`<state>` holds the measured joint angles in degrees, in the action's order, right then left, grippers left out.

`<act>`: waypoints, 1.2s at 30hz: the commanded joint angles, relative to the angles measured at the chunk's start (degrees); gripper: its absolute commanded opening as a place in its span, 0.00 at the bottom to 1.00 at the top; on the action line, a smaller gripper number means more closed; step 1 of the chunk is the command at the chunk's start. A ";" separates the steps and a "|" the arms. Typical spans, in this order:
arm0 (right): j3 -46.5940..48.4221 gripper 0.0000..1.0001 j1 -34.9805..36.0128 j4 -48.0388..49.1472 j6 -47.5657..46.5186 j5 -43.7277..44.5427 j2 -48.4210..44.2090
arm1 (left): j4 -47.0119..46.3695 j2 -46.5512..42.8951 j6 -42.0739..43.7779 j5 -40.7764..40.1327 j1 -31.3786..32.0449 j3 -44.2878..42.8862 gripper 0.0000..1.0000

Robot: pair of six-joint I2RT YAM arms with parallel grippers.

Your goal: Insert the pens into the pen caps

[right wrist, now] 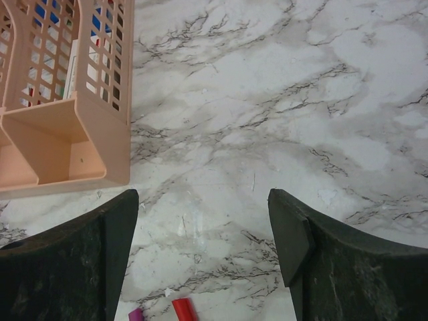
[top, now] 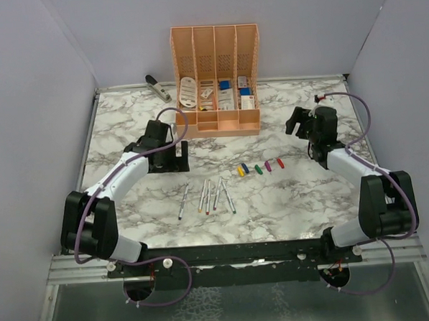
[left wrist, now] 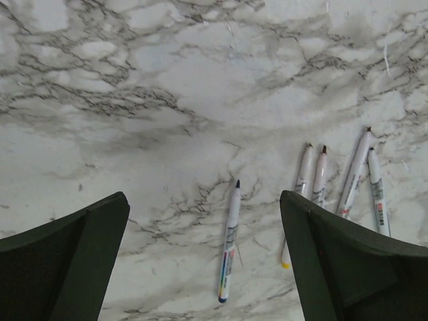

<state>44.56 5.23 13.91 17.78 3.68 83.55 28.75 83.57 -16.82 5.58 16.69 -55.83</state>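
Five thin silver-grey pens [top: 204,195] with small coloured tips lie loose on the white marble-patterned worktop [top: 289,207], a little left of centre and towards its near edge. One lies apart on the left; the other four lie close together, roughly parallel. Just right of them and slightly farther back, five stubby plastic caps [top: 258,169] sit in a short row: yellow, blue, green, purple, red. None is on a pen.

The left gripper [left wrist: 204,200] hangs over the marble beyond the pens, its jaws spread wide and holding nothing; the lone pen [left wrist: 231,234] shows between its fingers. The right gripper [right wrist: 200,194] is likewise parted and empty near the right edge, with the red cap [right wrist: 182,309] just below it in its wrist view.

A peach slotted plastic organiser [top: 218,124] stands at the middle of the far edge. A grey stapler [top: 156,86] lies towards the far left corner.
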 commanded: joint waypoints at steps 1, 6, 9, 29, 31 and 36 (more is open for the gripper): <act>-1.70 0.78 -0.05 -0.28 0.37 0.07 -2.72 | 7.38 -5.40 -7.34 3.62 3.30 0.37 0.99; -1.71 0.78 -0.05 0.36 1.14 -0.29 -2.76 | 12.07 -5.94 -10.31 -0.85 6.56 0.73 0.99; -0.74 0.78 -0.05 0.59 1.53 -1.03 -2.16 | 17.16 -2.75 -10.06 -3.54 8.91 -3.18 0.99; -0.35 0.78 -0.05 1.66 2.39 -1.80 -1.81 | 27.56 4.48 -9.04 -5.45 11.44 -5.83 0.99; -0.52 0.78 -0.04 1.81 2.52 -2.13 -1.72 | 27.23 5.22 -9.08 -5.58 11.44 -5.46 0.99; -0.50 0.78 -0.05 1.94 2.56 -2.71 -1.66 | 24.91 6.61 -8.24 -4.57 11.44 -4.36 0.99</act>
<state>43.97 5.23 13.87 19.84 2.48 81.87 54.74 88.88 -25.17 1.04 27.88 -61.10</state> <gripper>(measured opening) 0.777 0.991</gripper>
